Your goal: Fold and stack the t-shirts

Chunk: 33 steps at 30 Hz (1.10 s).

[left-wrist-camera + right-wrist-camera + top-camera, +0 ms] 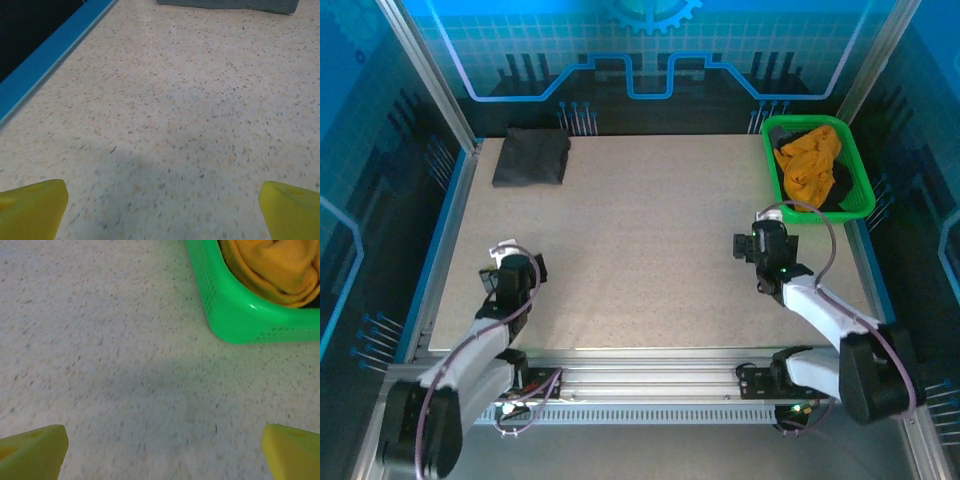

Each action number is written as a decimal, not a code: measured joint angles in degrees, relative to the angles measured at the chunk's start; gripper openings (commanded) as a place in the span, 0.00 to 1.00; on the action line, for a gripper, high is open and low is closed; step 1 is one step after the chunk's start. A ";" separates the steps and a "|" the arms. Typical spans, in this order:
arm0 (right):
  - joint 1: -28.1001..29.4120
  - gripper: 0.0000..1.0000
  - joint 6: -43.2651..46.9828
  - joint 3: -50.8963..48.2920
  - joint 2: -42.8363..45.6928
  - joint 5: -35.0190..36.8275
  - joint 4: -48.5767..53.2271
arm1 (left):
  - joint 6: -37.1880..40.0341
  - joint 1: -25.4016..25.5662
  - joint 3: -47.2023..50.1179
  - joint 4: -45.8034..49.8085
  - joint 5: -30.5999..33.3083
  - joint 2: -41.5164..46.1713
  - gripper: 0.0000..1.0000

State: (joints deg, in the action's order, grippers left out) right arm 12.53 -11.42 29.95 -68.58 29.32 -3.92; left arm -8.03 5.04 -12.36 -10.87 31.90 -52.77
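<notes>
In the top external view, a folded black t-shirt point(531, 157) is seen lying flat at the far left corner of the speckled table point(650, 230). A green basket point(772, 165) is set at the far right corner, and a crumpled orange t-shirt point(812, 160) is heaped inside it, with some dark cloth point(842, 188) showing beneath and beside it. The left gripper point(517, 264) is held over the near left part of the table, well apart from the black t-shirt, while the right gripper point(766, 236) is held just short of the basket's near end. In the left wrist view, the left gripper point(160, 215) is shown spread wide, its yellow fingers point(30, 207) set at opposite lower corners with bare table between them; the edge of the black t-shirt point(225, 4) is seen far ahead, and a blue border point(45, 55) runs along the left. In the right wrist view, the right gripper point(162, 452) is likewise spread wide over bare table, nothing being held, and the basket's point(225, 315) rounded near corner is seen ahead to the right with the orange t-shirt point(270, 265) piled within.
</notes>
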 measured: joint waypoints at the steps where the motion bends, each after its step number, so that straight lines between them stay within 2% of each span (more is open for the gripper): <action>1: -0.96 1.00 0.55 0.00 -1.92 -0.46 -2.19 | 0.52 -0.76 -0.74 -2.62 -1.44 -3.54 0.99; 6: -4.66 1.00 4.09 0.26 -11.61 -4.74 -12.94 | 0.92 -3.10 -6.54 -17.09 -7.89 -21.46 0.99; 9: -5.88 1.00 5.57 1.68 -15.72 -7.67 -16.50 | 0.94 -4.44 -10.29 -23.52 -10.40 -28.89 0.99; 11: -6.73 1.00 6.12 2.10 -16.87 -9.44 -18.71 | 0.98 -4.96 -10.91 -26.34 -11.43 -30.42 0.99; 14: -7.48 1.00 6.84 -0.17 -16.48 -11.89 -24.98 | 1.53 -5.09 -6.80 -37.00 -14.19 -30.75 0.99; 15: -7.48 1.00 7.06 -1.90 -16.02 -12.74 -27.69 | 1.99 -5.09 -3.76 -43.69 -15.19 -32.15 0.99; 17: -7.50 1.00 7.52 -5.97 -15.50 -14.25 -33.40 | 2.29 -5.09 -0.17 -49.83 -16.41 -35.78 0.99; 20: -7.52 1.00 7.93 -8.98 -16.57 -15.13 -37.00 | 2.56 -5.09 0.09 -49.11 -16.96 -36.59 0.99; 25: -7.50 1.00 8.33 -7.72 -17.11 -15.28 -38.51 | 4.02 -4.00 -8.00 -45.81 -17.05 -36.44 0.99; 33: -7.34 1.00 8.90 -7.34 -17.11 -15.28 -39.69 | 5.05 -3.85 -8.46 -44.68 -17.00 -36.41 0.99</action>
State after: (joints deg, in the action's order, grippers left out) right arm 5.19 -2.52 22.61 -85.69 14.04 -43.62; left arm -2.98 1.19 -20.82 -55.55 14.90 -89.19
